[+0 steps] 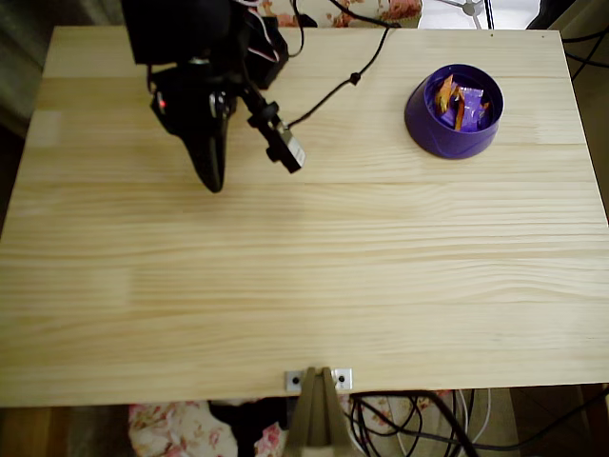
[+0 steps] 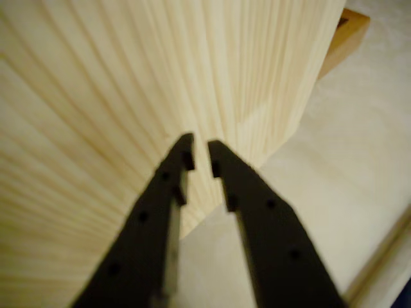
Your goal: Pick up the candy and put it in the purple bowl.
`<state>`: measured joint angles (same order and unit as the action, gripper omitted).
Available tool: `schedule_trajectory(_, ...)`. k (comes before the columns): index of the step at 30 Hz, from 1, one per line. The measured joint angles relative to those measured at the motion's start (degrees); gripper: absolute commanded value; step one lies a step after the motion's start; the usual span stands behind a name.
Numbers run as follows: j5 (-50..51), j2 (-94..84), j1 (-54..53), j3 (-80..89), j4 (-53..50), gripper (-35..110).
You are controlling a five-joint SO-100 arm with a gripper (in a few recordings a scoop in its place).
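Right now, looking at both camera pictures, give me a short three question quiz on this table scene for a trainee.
1. True or false: the purple bowl holds wrapped candy.
2. Multiple choice: in the overhead view, the bowl sits at the table's A) upper right, B) lower left, C) centre.
3. Fill in: in the wrist view, the gripper has only a narrow gap between its fingertips and holds ____.

Key: 1 true; 2 A; 3 nothing.
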<state>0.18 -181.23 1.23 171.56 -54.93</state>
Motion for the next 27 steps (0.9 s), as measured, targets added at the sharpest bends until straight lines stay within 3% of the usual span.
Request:
schedule_trajectory(5, -0.09, -8.79, 0.18, 4.57, -4.57, 0)
schedule_trajectory(27, -0.97, -9.67, 1.49, 5.27, -4.92, 0)
